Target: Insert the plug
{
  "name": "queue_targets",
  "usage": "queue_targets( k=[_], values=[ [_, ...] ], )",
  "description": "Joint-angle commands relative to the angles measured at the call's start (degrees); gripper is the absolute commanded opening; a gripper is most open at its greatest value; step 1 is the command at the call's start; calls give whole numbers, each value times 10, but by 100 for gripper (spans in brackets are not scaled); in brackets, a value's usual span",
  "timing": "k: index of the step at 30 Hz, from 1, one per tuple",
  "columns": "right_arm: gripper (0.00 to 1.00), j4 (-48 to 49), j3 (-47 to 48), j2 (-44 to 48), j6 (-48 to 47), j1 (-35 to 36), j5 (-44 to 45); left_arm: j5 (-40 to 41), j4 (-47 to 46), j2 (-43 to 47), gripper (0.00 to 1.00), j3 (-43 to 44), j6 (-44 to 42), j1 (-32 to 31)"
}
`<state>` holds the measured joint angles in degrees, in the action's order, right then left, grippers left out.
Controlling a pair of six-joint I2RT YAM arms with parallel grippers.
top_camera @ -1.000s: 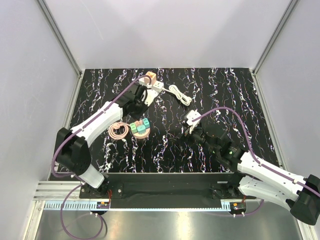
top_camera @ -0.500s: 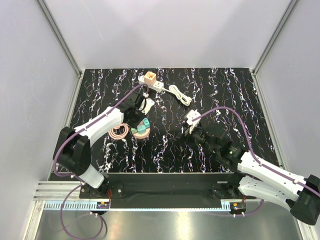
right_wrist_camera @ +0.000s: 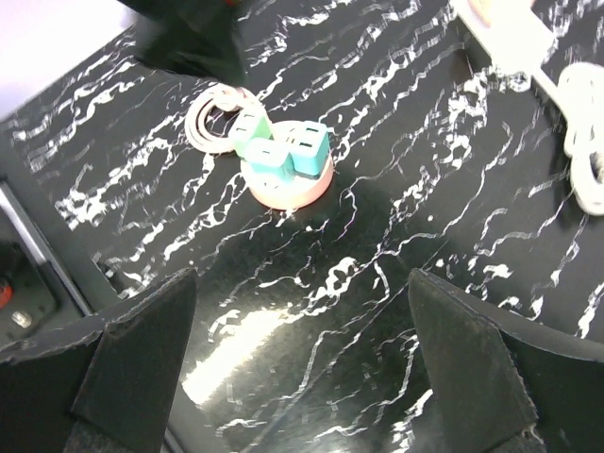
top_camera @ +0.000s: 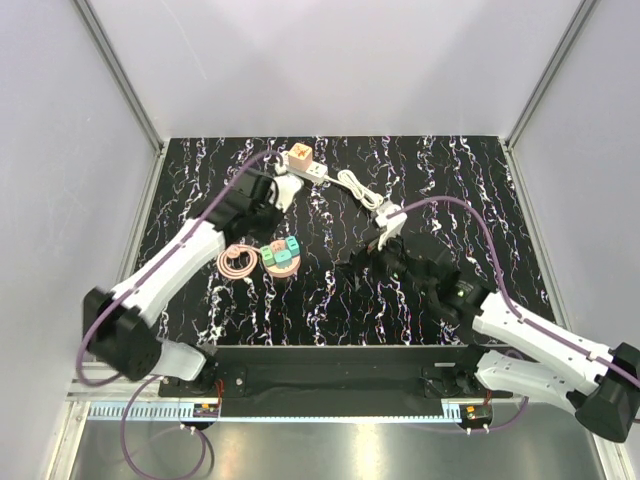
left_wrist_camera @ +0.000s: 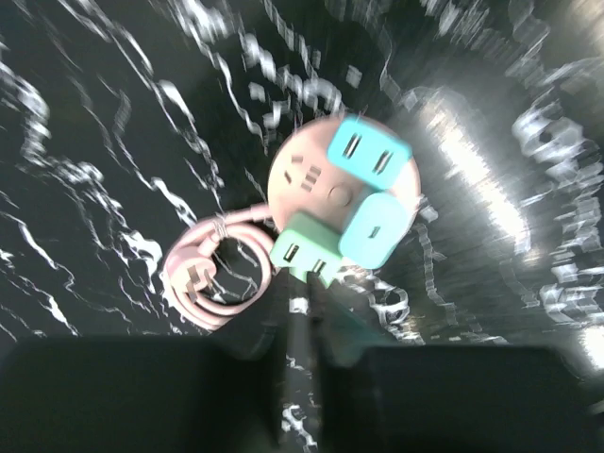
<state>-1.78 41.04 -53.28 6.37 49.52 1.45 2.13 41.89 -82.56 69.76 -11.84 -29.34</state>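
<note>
Just beyond the left fingers [left_wrist_camera: 132, 396], too blurred to judge their gap, lies the pink plug [left_wrist_camera: 191, 274] on its coiled cord [left_wrist_camera: 222, 316], beside the round pink socket hub [left_wrist_camera: 316, 184]; right fingers [right_wrist_camera: 142, 363] gape empty. Grip its body squarely.

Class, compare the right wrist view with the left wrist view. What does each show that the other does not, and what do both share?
Only the right wrist view shows the white power strip and the white cable. Only the left wrist view shows the slots on top of the round pink socket. Both show that socket, the teal plugs sitting in it, the coiled pink cord beside it, and the black marbled table.
</note>
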Motion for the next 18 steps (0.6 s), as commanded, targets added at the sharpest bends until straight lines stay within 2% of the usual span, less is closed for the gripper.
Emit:
queue_targets(
  k=[1, 2, 4, 5, 6, 7, 11, 15, 18],
  values=[
    [100, -54, 60, -20, 100, 3, 37, -89, -44, 90, 21, 40, 17, 1],
    [100, -65, 80, -20, 119, 2, 43, -119, -59, 103, 21, 35, 26, 1],
    [100, -89, 93, -14, 174, 3, 54, -219, -110, 148, 28, 5, 46, 0],
    [100, -98, 101, -10, 192, 3, 80, -235, -129, 164, 32, -7, 56, 1],
    [100, -121, 104, -2, 206, 3, 93, -251, -148, 198, 67, -35, 69, 0],
    [100, -135, 108, 2, 222, 2, 108, -258, -181, 216, 99, -48, 71, 1],
    [100, -204, 125, 18, 252, 3, 192, -277, -247, 291, 99, -99, 89, 1],
    [100, -244, 133, 44, 255, 3, 212, -311, -290, 334, 99, -136, 137, 1],
    [100, -234, 125, 63, 242, 3, 220, -339, -334, 364, 99, -182, 164, 1]
  ],
)
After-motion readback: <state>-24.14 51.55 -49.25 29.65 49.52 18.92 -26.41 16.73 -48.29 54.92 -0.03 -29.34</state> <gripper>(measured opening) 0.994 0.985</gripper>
